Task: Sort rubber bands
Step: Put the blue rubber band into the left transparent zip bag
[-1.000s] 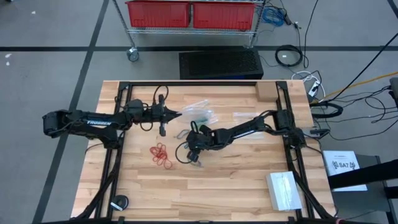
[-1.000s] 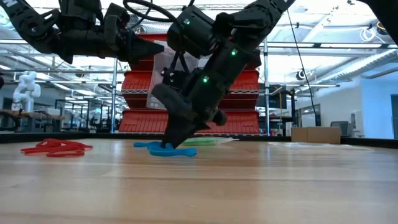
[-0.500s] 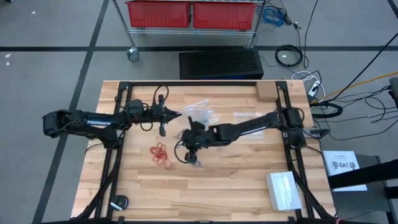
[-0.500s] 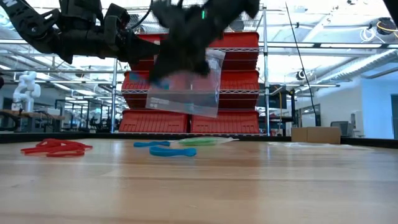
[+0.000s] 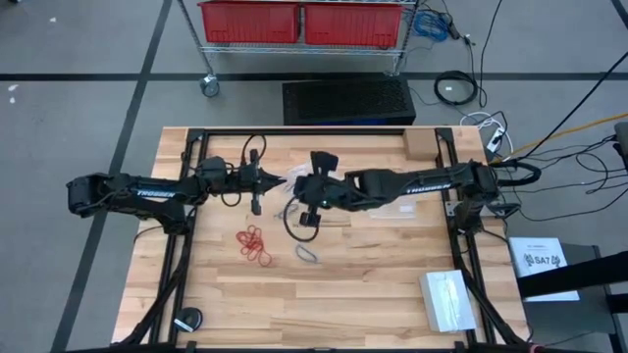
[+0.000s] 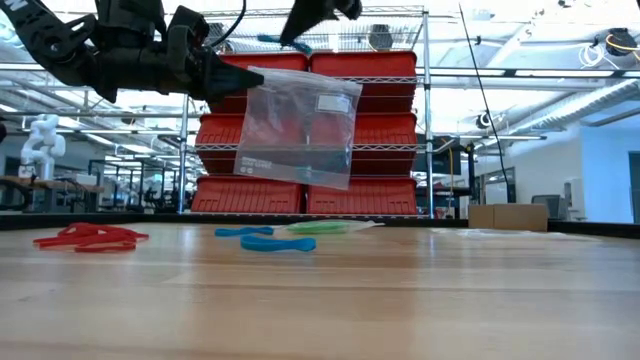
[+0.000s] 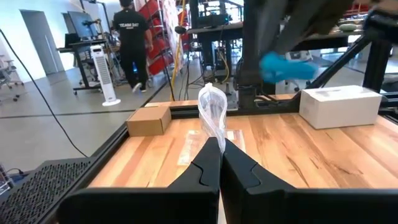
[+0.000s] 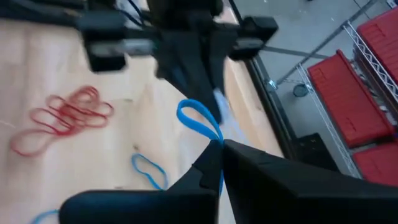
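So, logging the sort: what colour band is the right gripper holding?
Blue band, pinched in the right gripper; right wrist view.

This is a big robot lab or workshop. A wooden table [image 5: 324, 294] stands on a gray floor [image 5: 78, 118] with tape lines. Behind it is a wire shelf [image 6: 420, 150] on wheels with red bins [image 6: 365, 65]. Black cables [image 5: 456, 88] lie around. Farther off are desks, a white fan [image 7: 101, 68], and a person [image 7: 132, 37] walking.

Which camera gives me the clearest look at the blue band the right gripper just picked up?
The right wrist view: the blue band loops out from the shut right gripper, close and unobstructed. The left wrist view shows it as a blue smear; the low view catches a sliver; the high view hides it under the arm.
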Action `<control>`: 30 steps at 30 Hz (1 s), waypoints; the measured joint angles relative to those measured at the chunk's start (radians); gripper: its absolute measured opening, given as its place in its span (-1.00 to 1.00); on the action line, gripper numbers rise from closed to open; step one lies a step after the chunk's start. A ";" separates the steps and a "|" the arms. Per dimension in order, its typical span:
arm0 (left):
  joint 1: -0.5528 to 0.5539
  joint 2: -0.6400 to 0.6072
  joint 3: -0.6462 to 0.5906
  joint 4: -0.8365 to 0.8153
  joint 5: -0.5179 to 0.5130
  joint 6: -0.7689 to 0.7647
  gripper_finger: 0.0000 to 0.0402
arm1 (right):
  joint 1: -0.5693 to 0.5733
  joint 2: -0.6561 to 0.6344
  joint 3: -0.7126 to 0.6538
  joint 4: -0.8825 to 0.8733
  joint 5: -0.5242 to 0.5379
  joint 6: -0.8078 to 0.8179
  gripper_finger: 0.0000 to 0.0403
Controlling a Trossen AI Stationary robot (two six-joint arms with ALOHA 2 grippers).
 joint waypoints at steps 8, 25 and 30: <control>0.000 0.000 0.000 -0.001 0.001 0.000 -1.00 | -0.062 0.005 0.000 -0.076 -0.007 -0.033 -1.00; 0.000 0.000 0.000 0.000 0.006 -0.003 -1.00 | -0.115 0.005 -0.001 -0.138 -0.199 0.031 -0.84; 0.000 0.000 0.000 0.001 0.011 -0.003 -1.00 | -0.116 0.005 -0.001 -0.134 -0.199 0.030 -0.56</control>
